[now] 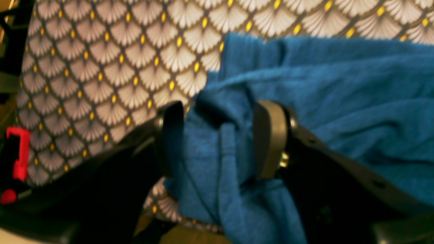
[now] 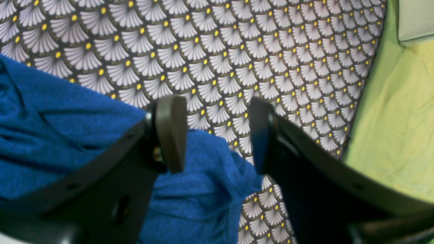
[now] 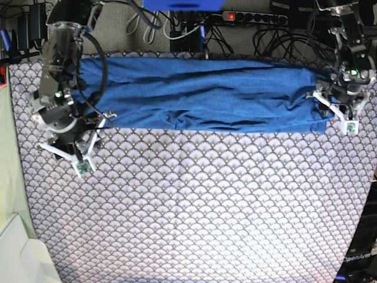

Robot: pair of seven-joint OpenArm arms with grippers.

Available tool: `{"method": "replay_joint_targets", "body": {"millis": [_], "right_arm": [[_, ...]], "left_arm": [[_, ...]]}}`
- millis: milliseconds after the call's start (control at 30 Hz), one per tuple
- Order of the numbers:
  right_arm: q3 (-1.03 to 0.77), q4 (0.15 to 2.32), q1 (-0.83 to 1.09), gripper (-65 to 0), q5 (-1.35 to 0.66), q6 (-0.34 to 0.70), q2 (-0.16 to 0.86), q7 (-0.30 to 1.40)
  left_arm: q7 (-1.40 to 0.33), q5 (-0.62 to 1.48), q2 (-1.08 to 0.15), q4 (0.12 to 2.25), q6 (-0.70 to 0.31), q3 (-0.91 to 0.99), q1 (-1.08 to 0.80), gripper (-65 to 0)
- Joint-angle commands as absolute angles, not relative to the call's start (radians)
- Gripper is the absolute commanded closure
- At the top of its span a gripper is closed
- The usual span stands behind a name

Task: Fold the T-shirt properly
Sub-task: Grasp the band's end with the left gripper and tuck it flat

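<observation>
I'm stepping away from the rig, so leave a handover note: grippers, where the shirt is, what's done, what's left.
Left gripper: jaws apart, a bunched fold of the T-shirt between them; grip uncertain.
Right gripper: open, holding nothing, over the shirt's other end.
Shirt: a long, wrinkled band across the far side of the tablecloth.
Done: apparently folded lengthwise into that band.
Left: probably fold the ends inward and smooth it.

Base overhead; wrist views close over tablecloth (image 3: 194, 200).
</observation>
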State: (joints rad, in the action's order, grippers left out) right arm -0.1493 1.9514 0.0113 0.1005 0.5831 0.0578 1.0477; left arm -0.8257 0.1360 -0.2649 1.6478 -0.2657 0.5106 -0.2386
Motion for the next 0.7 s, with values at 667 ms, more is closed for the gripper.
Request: {"method": "replay_joint_targets", "body": {"millis": [667], "right_arm": [[-0.150,1.966,-0.001,-30.2,0.099,0.587,0.064,1.032]], "left_arm": [[-0.799,0.377,-0.404,1.509,-0.263,0.512,-0.231,-41.0]]}}
